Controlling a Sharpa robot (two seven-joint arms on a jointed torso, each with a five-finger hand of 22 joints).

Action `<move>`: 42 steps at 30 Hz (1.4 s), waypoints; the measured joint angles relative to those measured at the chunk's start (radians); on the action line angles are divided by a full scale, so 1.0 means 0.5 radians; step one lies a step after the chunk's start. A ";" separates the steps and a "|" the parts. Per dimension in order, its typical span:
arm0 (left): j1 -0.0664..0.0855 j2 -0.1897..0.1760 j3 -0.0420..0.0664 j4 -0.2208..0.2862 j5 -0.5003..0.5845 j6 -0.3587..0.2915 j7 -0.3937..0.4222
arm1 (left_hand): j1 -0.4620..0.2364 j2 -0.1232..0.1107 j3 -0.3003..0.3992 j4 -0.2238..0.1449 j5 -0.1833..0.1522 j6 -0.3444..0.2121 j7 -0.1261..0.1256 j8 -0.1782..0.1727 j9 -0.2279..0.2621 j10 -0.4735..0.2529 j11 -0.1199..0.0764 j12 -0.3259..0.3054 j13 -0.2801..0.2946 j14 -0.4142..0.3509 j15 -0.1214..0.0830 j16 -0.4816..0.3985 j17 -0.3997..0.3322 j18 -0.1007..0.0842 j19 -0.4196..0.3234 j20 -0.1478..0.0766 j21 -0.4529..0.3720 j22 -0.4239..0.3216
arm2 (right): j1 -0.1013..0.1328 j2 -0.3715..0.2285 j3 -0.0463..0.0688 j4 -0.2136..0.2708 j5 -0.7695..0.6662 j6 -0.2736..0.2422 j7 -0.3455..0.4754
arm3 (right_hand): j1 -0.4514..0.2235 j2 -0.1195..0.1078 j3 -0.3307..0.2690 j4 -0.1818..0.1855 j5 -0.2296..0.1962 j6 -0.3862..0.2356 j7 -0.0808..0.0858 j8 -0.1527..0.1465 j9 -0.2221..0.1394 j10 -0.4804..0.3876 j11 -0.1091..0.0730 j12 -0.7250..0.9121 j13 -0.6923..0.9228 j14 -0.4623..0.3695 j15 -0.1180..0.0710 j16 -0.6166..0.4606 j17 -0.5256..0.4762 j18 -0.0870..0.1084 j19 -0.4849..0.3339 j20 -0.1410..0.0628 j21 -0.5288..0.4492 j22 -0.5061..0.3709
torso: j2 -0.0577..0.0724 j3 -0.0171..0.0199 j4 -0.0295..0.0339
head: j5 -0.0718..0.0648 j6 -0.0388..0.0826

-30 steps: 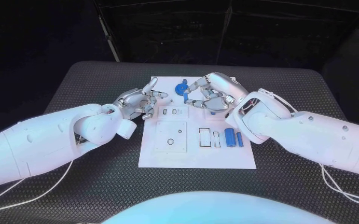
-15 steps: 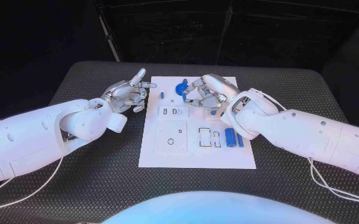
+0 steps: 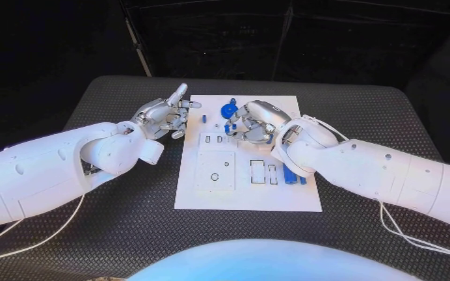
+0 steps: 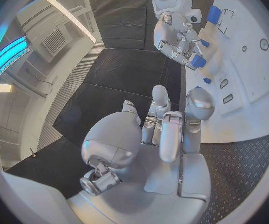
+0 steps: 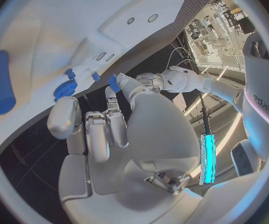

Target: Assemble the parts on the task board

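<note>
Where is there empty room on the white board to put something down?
The near strip of the white task board, below its cut-outs, is bare. The far end is crowded: the right hand, the round blue gear part and the left hand gather there.

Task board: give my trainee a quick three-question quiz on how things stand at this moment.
1. True or false: the left hand holds a blue part.
2. Where is the right hand? A) over the far half of the task board; B) off the table; C) at the board's near edge.
3. Fill in: the round blue part sits at the board's ___ end (near or far).

Key: 1 false, its fingers are apart and hold nothing; it is the right hand that pinches a small blue part. 2 A. 3 far.
</note>
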State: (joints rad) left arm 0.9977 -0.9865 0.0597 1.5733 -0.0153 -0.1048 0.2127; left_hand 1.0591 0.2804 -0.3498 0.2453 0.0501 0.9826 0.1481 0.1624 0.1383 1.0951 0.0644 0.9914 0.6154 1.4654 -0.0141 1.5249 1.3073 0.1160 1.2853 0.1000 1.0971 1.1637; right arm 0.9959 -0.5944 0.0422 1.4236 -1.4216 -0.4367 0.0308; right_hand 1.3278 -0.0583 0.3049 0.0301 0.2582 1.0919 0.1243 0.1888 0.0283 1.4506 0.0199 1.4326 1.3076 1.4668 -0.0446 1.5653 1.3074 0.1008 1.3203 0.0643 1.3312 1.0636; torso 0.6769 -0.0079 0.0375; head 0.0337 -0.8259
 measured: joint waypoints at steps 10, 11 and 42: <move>0.000 0.017 0.000 -0.003 -0.001 0.001 0.001 | 0.008 -0.008 0.000 0.000 0.000 0.000 0.000 0.000 0.002 0.000 0.000 0.000 0.000 0.000 0.000 0.000 0.000 0.000 0.000 0.000 0.000 0.000 | -0.002 0.076 -0.006 -0.049 -0.090 0.029 -0.134 | -0.008 0.008 -0.005 -0.001 -0.005 -0.002 -0.002 -0.001 0.000 0.000 0.000 0.000 0.000 0.000 0.000 0.000 0.000 0.000 0.000 0.000 0.000 -0.006 | 0.001 -0.0002 0.000 | 0.005 -0.010; 0.000 0.018 0.000 -0.004 -0.001 0.001 0.001 | 0.008 -0.008 0.000 0.000 0.000 0.000 0.000 0.000 0.002 0.000 0.000 0.000 0.000 0.000 0.000 0.000 0.000 0.000 0.000 0.000 0.000 0.000 | -0.002 0.083 -0.007 -0.052 -0.097 0.031 -0.144 | -0.008 0.008 -0.005 0.000 -0.005 -0.002 -0.002 -0.001 0.000 0.000 0.000 0.000 0.000 0.000 0.000 0.000 0.000 0.000 0.000 0.000 0.000 -0.006 | 0.001 -0.0002 0.000 | 0.006 -0.011; 0.000 0.034 0.000 -0.011 -0.021 0.016 0.001 | 0.007 -0.008 0.000 -0.011 0.000 0.000 0.000 0.000 0.001 0.000 0.000 0.000 0.000 0.000 0.000 0.000 0.000 0.000 0.000 0.000 0.000 0.001 | -0.005 0.156 -0.032 -0.110 -0.273 0.147 -0.326 | -0.008 0.007 -0.010 0.000 -0.018 -0.007 -0.006 0.000 0.000 0.000 0.000 0.000 0.000 0.000 0.000 0.000 0.000 0.000 0.000 0.000 0.000 -0.012 | 0.000 -0.0015 0.002 | 0.014 -0.030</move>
State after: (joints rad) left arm 0.9978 -0.9694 0.0597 1.5679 -0.0257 -0.0968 0.2131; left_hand 1.0628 0.2766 -0.3498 0.2396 0.0501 0.9827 0.1481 0.1626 0.1388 1.0953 0.0644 0.9914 0.6153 1.4654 -0.0141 1.5249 1.3073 0.1160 1.2853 0.1000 1.0971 1.1641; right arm 0.9932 -0.5164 0.0263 1.3685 -1.5578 -0.3630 -0.1322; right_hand 1.3236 -0.0551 0.2999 0.0299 0.2493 1.0886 0.1210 0.1886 0.0283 1.4506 0.0199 1.4326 1.3076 1.4668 -0.0446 1.5653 1.3073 0.1008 1.3203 0.0643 1.3312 1.0574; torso 0.6767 -0.0086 0.0383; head 0.0406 -0.8407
